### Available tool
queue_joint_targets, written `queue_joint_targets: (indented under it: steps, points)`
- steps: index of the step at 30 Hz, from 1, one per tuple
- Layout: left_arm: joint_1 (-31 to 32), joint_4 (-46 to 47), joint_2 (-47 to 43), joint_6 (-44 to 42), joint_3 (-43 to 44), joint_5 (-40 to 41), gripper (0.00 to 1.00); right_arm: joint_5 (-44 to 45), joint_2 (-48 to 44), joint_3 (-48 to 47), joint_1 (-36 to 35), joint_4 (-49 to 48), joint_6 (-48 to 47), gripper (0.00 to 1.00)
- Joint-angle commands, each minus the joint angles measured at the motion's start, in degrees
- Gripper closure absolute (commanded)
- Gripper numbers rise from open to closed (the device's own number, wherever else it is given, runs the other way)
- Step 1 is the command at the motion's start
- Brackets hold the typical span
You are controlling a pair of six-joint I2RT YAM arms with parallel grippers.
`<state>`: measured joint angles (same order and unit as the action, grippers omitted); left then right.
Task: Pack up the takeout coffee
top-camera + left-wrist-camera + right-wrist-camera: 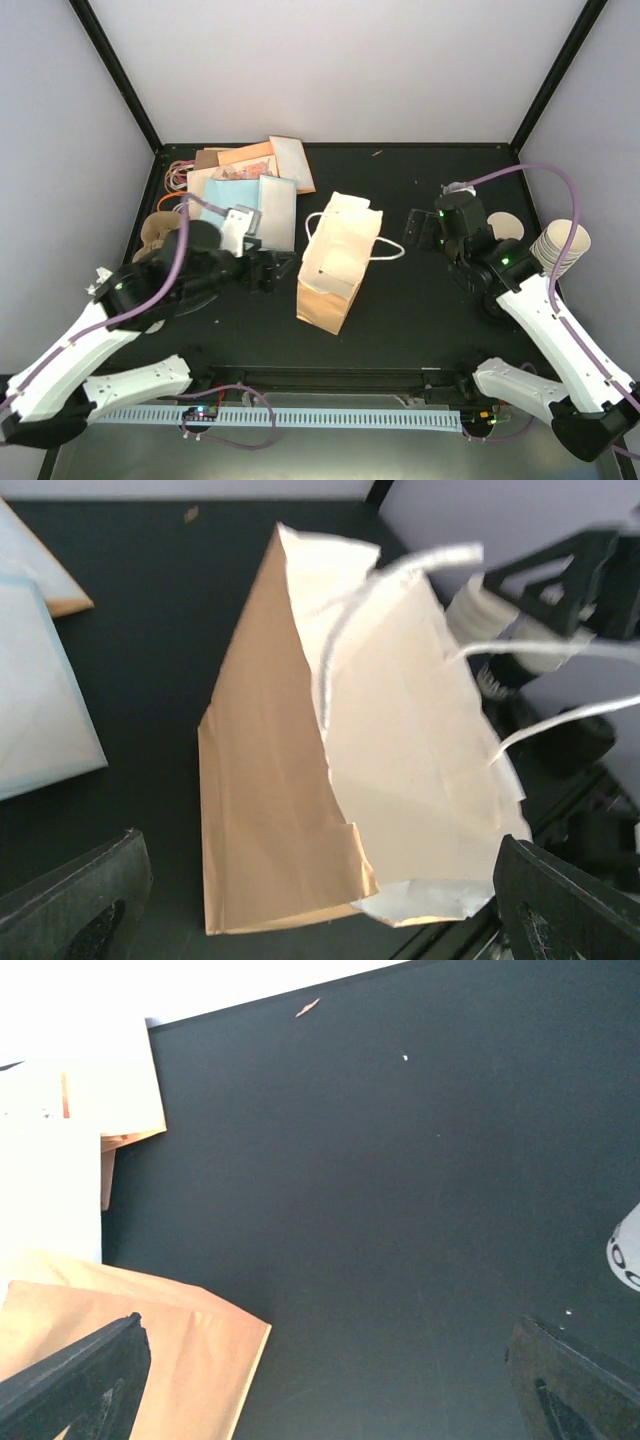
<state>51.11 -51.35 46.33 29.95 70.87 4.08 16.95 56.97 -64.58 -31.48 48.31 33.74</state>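
Paper bag (335, 262) parked between arms, probably for easy loading; left fingers (70, 905), right fingers (75, 1380) spread apart, nothing held.

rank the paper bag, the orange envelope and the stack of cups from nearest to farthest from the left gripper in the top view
1. paper bag, just to the right of the left gripper
2. orange envelope, in the pile at the back left
3. stack of cups, at the far right edge
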Motion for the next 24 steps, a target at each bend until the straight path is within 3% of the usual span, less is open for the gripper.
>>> queue_joint_targets:
  steps: [1,5,12,18,24]
  points:
    - [0.05,-1.44,4.26,-3.67,2.34,-4.03,0.04,3.15,1.54,-4.69,-0.14,6.54,1.18,0.0]
    - [0.04,-0.6,8.42,-5.91,3.94,-4.08,0.07,3.84,3.23,-8.09,-0.17,9.48,2.15,0.0]
    - [-0.21,-3.51,16.17,-5.78,6.15,3.33,0.14,0.85,4.67,-16.04,-0.16,13.82,2.48,0.0]
    - [-1.8,-4.34,21.66,-6.09,8.9,4.15,0.27,-1.88,-0.12,-12.36,-0.16,6.4,-3.34,0.0]
    - [-2.16,-4.13,25.88,-7.68,11.66,2.72,0.4,-1.61,0.76,-13.21,-0.16,8.52,-3.01,0.0]
